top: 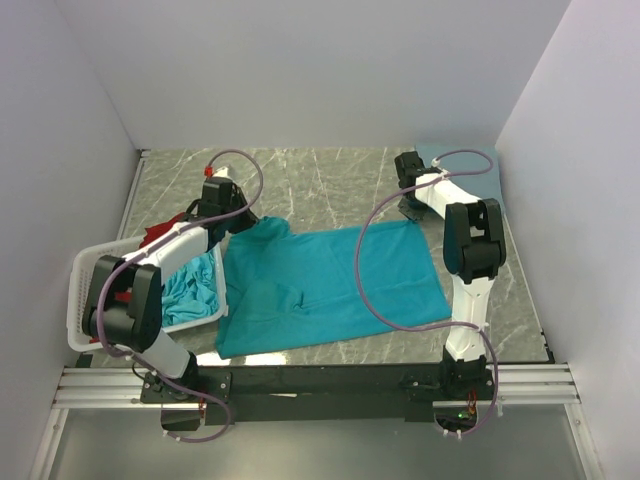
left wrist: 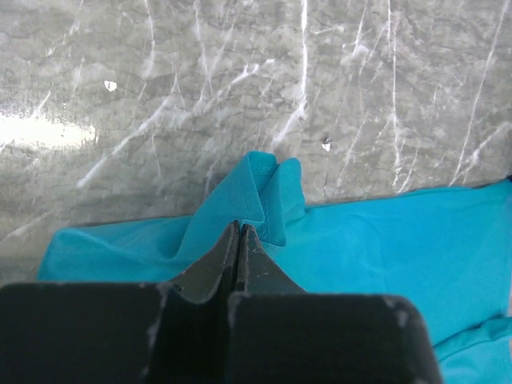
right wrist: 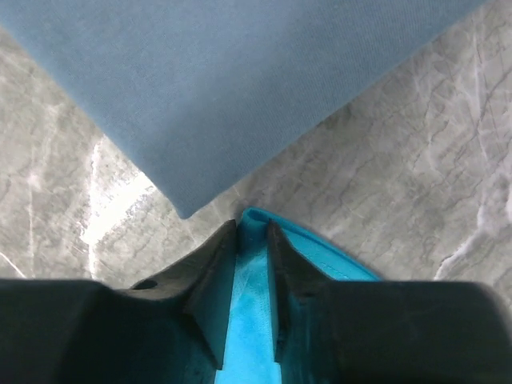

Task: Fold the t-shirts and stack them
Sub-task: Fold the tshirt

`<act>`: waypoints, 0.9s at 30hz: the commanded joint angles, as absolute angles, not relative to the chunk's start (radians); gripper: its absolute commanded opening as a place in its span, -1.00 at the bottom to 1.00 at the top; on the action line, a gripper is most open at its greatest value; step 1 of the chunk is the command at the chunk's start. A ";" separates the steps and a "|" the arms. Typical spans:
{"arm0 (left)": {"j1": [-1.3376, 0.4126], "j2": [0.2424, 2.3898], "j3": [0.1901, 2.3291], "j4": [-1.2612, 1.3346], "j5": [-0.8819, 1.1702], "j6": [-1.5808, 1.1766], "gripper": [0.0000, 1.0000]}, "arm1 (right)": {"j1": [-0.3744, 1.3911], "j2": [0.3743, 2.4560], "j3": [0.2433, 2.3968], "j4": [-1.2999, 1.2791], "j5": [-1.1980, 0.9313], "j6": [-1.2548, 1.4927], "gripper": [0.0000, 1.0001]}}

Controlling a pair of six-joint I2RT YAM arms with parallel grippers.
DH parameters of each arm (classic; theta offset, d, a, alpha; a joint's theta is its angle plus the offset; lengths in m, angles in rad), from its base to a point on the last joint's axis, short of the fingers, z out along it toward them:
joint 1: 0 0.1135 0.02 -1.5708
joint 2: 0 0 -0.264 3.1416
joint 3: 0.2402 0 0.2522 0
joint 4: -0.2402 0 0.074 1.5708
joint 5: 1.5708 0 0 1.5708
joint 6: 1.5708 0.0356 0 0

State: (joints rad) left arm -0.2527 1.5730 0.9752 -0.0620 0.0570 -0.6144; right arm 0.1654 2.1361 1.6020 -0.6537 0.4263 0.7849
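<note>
While its jaws are pressed together with no gap, the left gripper (left wrist: 240, 230) is clenched on a raised fold of the spread teal t-shirt (left wrist: 384, 240), at the shirt's far left corner. The cloth peaks just past the fingertips and drops away flat to the right. Ahead of that peak the marble worktop (left wrist: 240, 80) lies bare toward its far edge, so the fingers have open room in front. Behind the gripper, along the left edge, the white basket (top: 85, 300) sits under the left arm. It holds crumpled teal t-shirts (top: 190, 285) and, at its far end, a red t-shirt (top: 160, 236).

At the shirt's far right corner the right gripper (right wrist: 252, 232) has its jaws narrowly apart, 1 on each side of the cloth, and the tip of that corner pokes out past the fingertips. I cannot tell whether the jaws actually pinch it. Just beyond lies the near corner of the folded grey-blue t-shirt (right wrist: 240, 88), which occupies the far right corner of the worktop; it is close to the teal tip but apart from it. Bare marble shows on both sides of that corner.

The spread shirt covers the middle of the worktop, its near hem close to the near edge. A bare strip runs between its right side and the right edge.
</note>
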 commanded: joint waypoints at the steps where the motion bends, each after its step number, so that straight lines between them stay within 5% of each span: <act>1: -0.264 1.522 0.956 -0.020 0.077 -0.617 -0.99 | 0.175 2.134 1.641 -0.680 0.471 0.802 -0.54; 6: -0.279 1.490 0.936 -0.021 0.075 -0.617 -0.99 | 0.176 2.120 1.634 -0.669 0.468 0.795 -1.00; 27: -0.367 1.195 0.701 -0.043 0.022 -0.678 -0.99 | 0.186 1.812 1.309 -0.543 0.425 0.756 -1.00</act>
